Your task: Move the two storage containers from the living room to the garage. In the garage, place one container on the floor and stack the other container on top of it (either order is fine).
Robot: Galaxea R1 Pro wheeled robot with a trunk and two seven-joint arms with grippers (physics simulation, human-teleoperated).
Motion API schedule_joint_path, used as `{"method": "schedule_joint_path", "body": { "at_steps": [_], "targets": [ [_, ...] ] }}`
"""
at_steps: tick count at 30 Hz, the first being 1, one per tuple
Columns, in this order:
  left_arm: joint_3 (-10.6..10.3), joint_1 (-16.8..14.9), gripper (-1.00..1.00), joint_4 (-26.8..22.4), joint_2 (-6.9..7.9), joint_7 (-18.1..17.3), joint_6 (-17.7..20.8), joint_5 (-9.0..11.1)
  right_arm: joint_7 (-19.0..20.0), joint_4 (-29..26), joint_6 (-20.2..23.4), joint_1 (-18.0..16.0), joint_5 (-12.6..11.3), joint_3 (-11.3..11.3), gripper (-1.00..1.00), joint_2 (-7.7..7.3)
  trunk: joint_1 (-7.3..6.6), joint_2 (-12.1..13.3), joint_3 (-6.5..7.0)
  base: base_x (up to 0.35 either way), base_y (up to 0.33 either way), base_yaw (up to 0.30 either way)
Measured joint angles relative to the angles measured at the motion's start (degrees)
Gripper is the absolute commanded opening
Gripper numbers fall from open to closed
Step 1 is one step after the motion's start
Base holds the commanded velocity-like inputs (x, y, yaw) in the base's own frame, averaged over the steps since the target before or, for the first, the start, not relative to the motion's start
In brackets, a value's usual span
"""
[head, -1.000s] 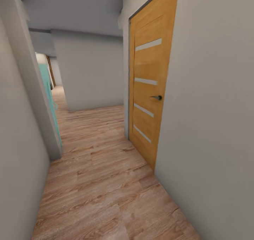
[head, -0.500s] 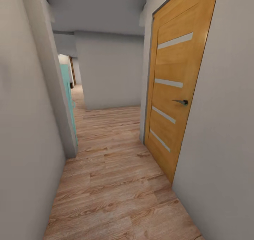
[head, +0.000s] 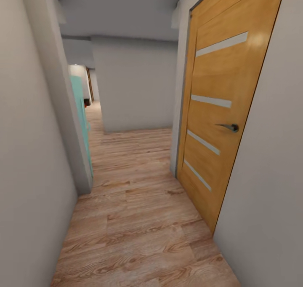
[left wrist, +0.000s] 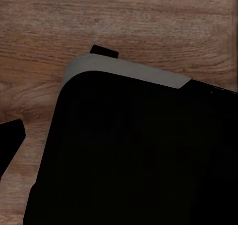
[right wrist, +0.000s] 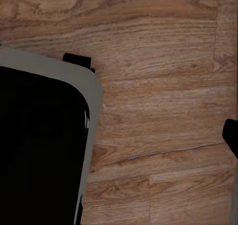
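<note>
The storage containers are out of view. I am in a narrow corridor with a light wood-plank floor (head: 134, 219), not in the garage. One dark fingertip (left wrist: 10, 138) of my left gripper sits at the frame's edge in the left wrist view, over the planks and beside my black base (left wrist: 134, 155). A dark fingertip (right wrist: 231, 136) of my right gripper likewise sits at the frame's edge in the right wrist view. Nothing lies between the fingers of either gripper.
A closed orange wooden door (head: 219, 110) with a metal handle (head: 230, 127) is close on the right. Grey walls (head: 29, 152) hem the corridor on both sides. A teal panel (head: 82, 114) stands at an opening on the left. A grey wall block (head: 134, 84) faces me, with the passage continuing left of it.
The whole head view has shifted as the camera moved forward along the corridor. The orange door now looms larger and further right, and the left wall is nearer.
</note>
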Motion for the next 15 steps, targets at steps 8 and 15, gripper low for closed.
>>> {"method": "schedule_joint_path", "body": {
  "at_steps": [8,15],
  "targets": [
    [0.01,0.0,1.0,0.0,0.0,0.0,-0.04,0.0,0.0,0.0,-0.07,0.0,0.8,-0.23,1.0,0.01,0.0,0.0,0.0,0.324,0.0,0.03],
    [0.0,0.0,1.0,0.02,-0.07,0.0,-0.01,0.0,0.0,0.0,0.0,0.0,0.82,-0.03,1.0,-0.07,0.0,0.0,-0.11,0.324,0.0,0.242]
  ]
}}
